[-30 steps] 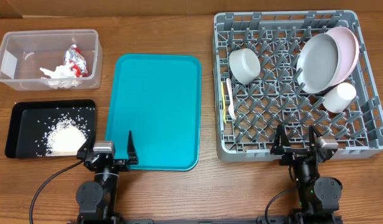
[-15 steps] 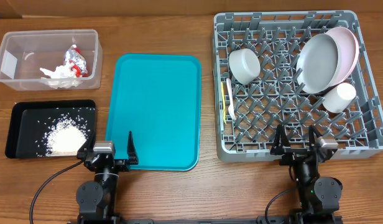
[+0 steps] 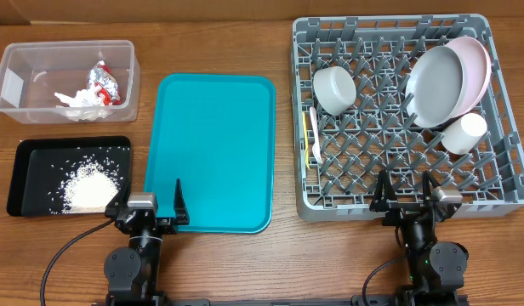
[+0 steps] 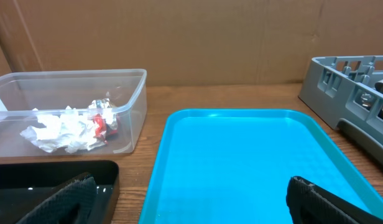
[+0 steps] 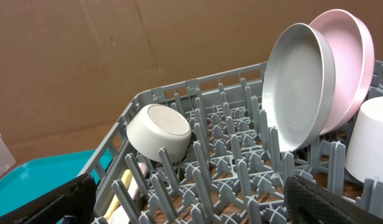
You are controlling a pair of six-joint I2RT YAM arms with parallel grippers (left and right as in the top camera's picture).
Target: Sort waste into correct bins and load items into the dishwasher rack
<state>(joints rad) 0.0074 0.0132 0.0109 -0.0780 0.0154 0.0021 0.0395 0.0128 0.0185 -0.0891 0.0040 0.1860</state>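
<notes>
Dishwasher rack (image 3: 377, 24) sits at table right and is loaded. The teal tray (image 3: 215, 127) lies at centre, bare. The clear tub (image 3: 66, 47) is far left, with the black tray (image 3: 41, 174) just in front of it.

In the rack, the pink plate (image 3: 479, 64) and grey dish (image 3: 436, 85) stand on edge at the far right, the dish leaning against the plate. The grey bowl (image 3: 333, 89) lies tipped at the far left and the white cup (image 3: 463, 133) is beside the dish. The yellow spoon (image 3: 305, 136) and white fork (image 3: 314, 136) lie side by side along the left wall.

Rice (image 3: 90, 187) is heaped in the black tray. Napkin (image 3: 77, 109), foil wrapper (image 3: 100, 76) and red packet (image 3: 116, 100) are in the tub.

Left gripper (image 3: 148, 202) is at the near edge between the black and teal trays, and the right gripper (image 3: 404, 191) is at the rack's near wall — both spread wide, holding nothing.
</notes>
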